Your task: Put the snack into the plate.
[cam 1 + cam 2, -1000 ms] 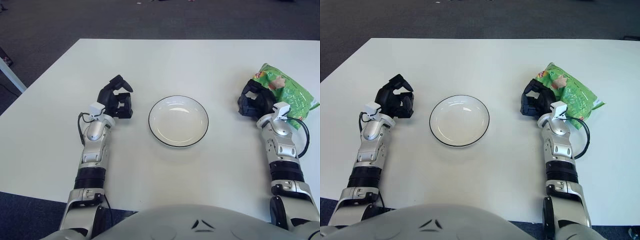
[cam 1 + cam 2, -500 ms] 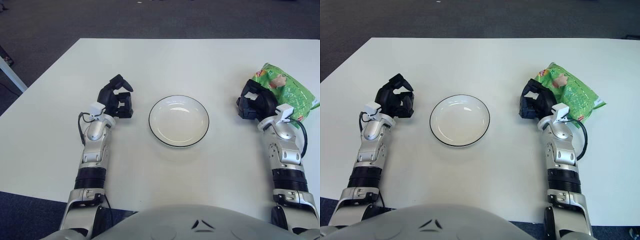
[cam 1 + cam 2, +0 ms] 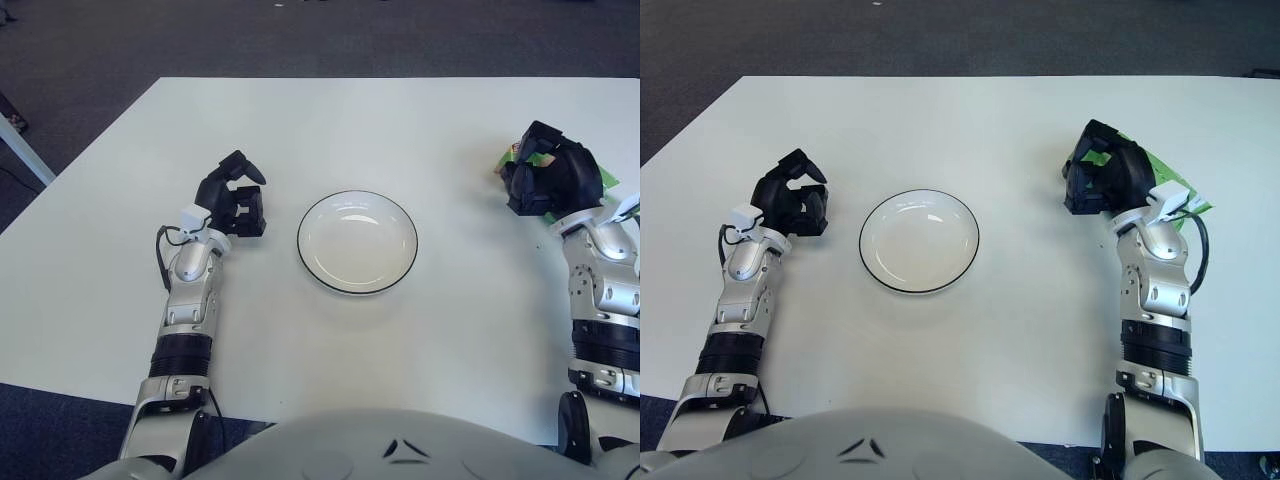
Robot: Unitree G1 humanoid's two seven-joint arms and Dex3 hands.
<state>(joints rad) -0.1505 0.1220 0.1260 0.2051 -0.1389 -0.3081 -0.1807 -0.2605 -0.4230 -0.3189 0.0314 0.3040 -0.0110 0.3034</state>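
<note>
The green snack bag lies on the white table at the robot's right, well apart from the plate, and most of it is hidden beneath the right hand. Half a second ago that hand stood just beside the bag's near-left edge with nearly the whole packet showing behind it; now the hand has moved outward and away from the robot, so that it sits over the bag and only green slivers show at the fingers' top edge and along the wrist's right side. The bag itself appears to lie where it did. The right hand's dark fingers are curled downward over the packet's left end; whether they actually press or pinch the wrapper cannot be told from either view.

The white plate with a dark rim stands near the table's middle, between the two hands, and holds nothing.

The left hand shows just left of the plate, unchanged from before, its fingers curled in on themselves around nothing, thumb arched above them.
</note>
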